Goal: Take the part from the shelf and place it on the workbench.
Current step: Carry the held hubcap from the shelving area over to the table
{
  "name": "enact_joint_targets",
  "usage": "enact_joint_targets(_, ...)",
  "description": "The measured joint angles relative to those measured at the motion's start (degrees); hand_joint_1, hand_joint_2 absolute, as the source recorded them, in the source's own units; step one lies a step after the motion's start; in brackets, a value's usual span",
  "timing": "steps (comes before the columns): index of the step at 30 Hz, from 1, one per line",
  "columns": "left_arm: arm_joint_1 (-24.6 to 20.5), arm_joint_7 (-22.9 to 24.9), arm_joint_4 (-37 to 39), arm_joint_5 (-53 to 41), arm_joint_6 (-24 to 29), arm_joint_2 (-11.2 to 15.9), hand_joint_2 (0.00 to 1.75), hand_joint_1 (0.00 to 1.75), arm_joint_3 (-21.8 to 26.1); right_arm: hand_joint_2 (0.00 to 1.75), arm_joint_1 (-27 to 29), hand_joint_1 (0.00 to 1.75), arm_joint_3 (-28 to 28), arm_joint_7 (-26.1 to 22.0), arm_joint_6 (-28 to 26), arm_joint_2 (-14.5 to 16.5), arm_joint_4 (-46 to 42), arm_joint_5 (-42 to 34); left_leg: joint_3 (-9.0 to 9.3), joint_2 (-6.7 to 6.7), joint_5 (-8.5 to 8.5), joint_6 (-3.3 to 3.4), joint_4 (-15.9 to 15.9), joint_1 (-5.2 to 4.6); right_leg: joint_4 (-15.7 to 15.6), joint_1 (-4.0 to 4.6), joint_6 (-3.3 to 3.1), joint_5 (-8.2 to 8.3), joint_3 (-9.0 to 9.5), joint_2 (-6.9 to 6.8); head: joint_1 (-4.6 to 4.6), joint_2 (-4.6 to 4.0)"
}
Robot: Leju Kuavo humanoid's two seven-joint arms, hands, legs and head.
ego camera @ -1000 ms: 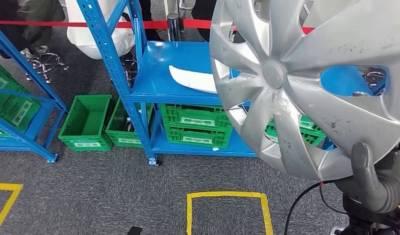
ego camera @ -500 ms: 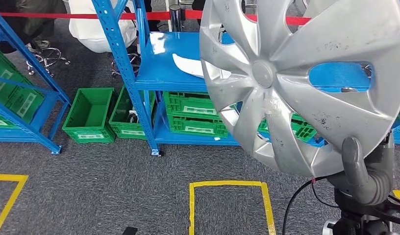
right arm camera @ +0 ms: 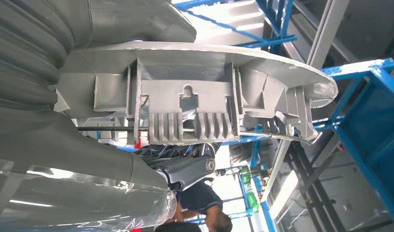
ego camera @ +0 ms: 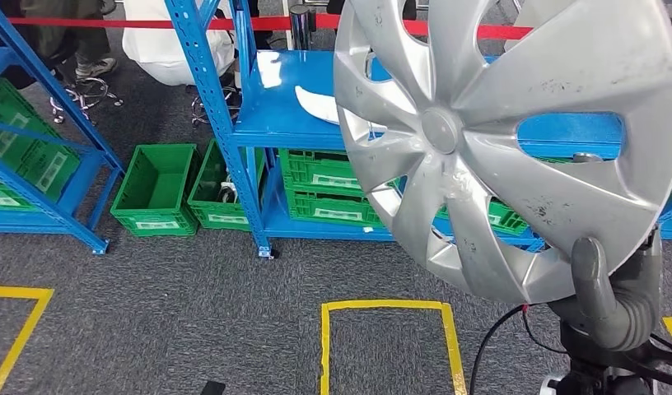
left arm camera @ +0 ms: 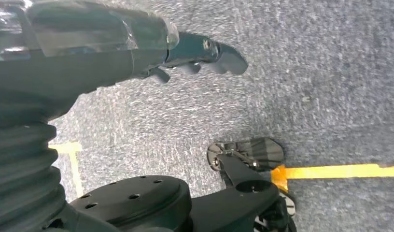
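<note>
I have the hubcap (ego camera: pixel 514 140) pinched by its lower rim in my right hand (ego camera: pixel 609 300), thumb over the face and fingers (right arm camera: pixel 185 169) behind the clips, so the disc stands up and away from that hand. It is round, with no long axis; its face points back at my head camera, tilted. It is off the blue shelf (ego camera: pixel 291 115). My left hand (left arm camera: pixel 204 53) hangs released over the carpet.
</note>
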Motion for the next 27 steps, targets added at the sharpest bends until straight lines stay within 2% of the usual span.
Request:
enact_joint_targets(3,0.1,0.3,0.0,0.1,-0.1,0.4,1.75,0.0,0.0,1.75,0.2,1.75,0.3,-0.2,-0.1,0.1,0.0,0.1,-0.14,0.03,-0.11,0.51,0.1,-0.05,-0.3,-0.01,0.37,-0.26,-0.1,-0.06,-0.32,0.0)
enact_joint_targets(13,0.1,0.3,0.0,0.2,-0.1,0.8,1.75,0.0,0.0,1.75,0.2,1.75,0.7,-0.4,-0.2,0.2,0.0,0.1,0.09,-0.43,0.16,-0.27,-0.4,0.05,-0.2,0.06,0.07,-0.4,-0.1,-0.23,-0.46,0.0)
enact_joint_targets(16,0.1,0.5,0.0,0.2,-0.2,0.6,1.75,0.0,0.0,1.75,0.3,1.75,0.6,-0.6,-0.2,0.2,0.0,0.0,0.53,-0.55,0.67,0.23,-1.3,0.12,-0.6,-0.03,0.49,-0.25,0.21,-0.33,-0.64,0.0)
enact_joint_targets(17,0.0,0.5,0.0,0.2,-0.3,0.5,1.75,0.0,0.0,1.75,0.2,1.75,0.6,-0.6,-0.2,0.1,0.0,0.0,0.95,-0.5,1.13,0.37,-2.1,0.37,0.0,-0.03,0.7,-0.84,0.02,-0.27,-0.66,0.0)
enact_joint_targets(18,0.0,0.6,-0.1,0.2,-0.4,0.5,1.75,0.0,0.0,1.75,0.2,1.75,0.6,-0.6,-0.2,0.1,0.0,0.0,1.36,-0.46,1.52,0.42,-2.8,0.65,1.6,-0.06,0.98,-1.96,-0.67,-0.19,-0.62,0.0)
enact_joint_targets(20,0.1,0.8,-0.1,0.2,-0.8,0.3,1.75,0.0,0.0,1.75,0.2,1.75,0.6,-0.6,-0.1,0.1,0.1,-0.1,1.7,-0.41,1.78,0.43,-3.3,0.98,8.4,-0.53,1.7,-5.3,-3.9,-0.07,-0.34,-0.01)
enact_joint_targets(21,0.1,0.8,-0.1,0.2,-0.9,0.2,1.75,0.0,0.0,1.75,0.2,1.75,0.6,-0.6,-0.1,0.1,0.2,-0.2,1.72,-0.44,1.75,0.38,-3.3,1.05,11.8,-0.84,2.08,-6.45,-5.66,-0.07,-0.26,-0.01)
enact_joint_targets(22,0.2,0.8,-0.1,0.2,-1.0,0.1,1.75,0.0,0.0,1.75,0.3,1.75,0.6,-0.6,-0.1,0.1,0.3,-0.3,1.76,-0.49,1.68,0.26,-3.2,1.14,13.9,-1.18,2.46,-6.66,-6.83,-0.08,-0.21,0.0)
enact_joint_targets(23,0.2,0.8,-0.1,0.2,-1.0,0.0,1.75,0.0,0.0,1.75,0.3,1.75,0.6,-0.6,-0.1,0.1,0.4,-0.3,1.79,-0.58,1.54,0.05,-3.1,1.3,13.9,-1.51,2.84,-5.72,-7.08,-0.1,-0.2,-0.01)
enact_joint_targets(24,0.2,0.8,-0.1,0.2,-1.1,-0.1,1.75,0.0,0.0,1.75,0.3,1.75,0.6,-0.6,-0.1,0.1,0.6,-0.4,1.82,-0.68,1.31,-0.31,-2.7,1.55,11.6,-1.81,3.22,-3.68,-6.19,-0.12,-0.18,-0.01)
enact_joint_targets(25,0.2,0.8,-0.1,0.2,-1.1,-0.2,1.75,0.0,0.0,1.75,0.4,1.75,0.6,-0.6,-0.1,0.1,0.6,-0.4,1.82,-0.78,0.94,-0.79,-2.3,1.81,8.0,-2.13,3.64,-1.41,-4.71,-0.15,-0.16,-0.01)
enact_joint_targets(26,0.2,0.8,-0.1,0.2,-1.1,-0.2,1.75,0.0,0.0,1.75,0.3,1.75,0.6,-0.6,-0.1,0.1,0.7,-0.4,1.67,-0.87,0.52,-1.35,-1.6,1.95,4.8,-2.23,3.96,0.14,-3.24,-0.08,0.0,-0.01)
enact_joint_targets(27,0.2,0.9,-0.1,0.2,-1.1,-0.2,1.75,0.0,0.0,1.75,0.3,1.75,0.6,-0.6,0.0,0.1,0.7,-0.4,1.33,-0.92,0.19,-1.89,-0.9,1.97,2.5,-2.28,3.85,0.93,-2.24,-0.01,0.21,0.0)
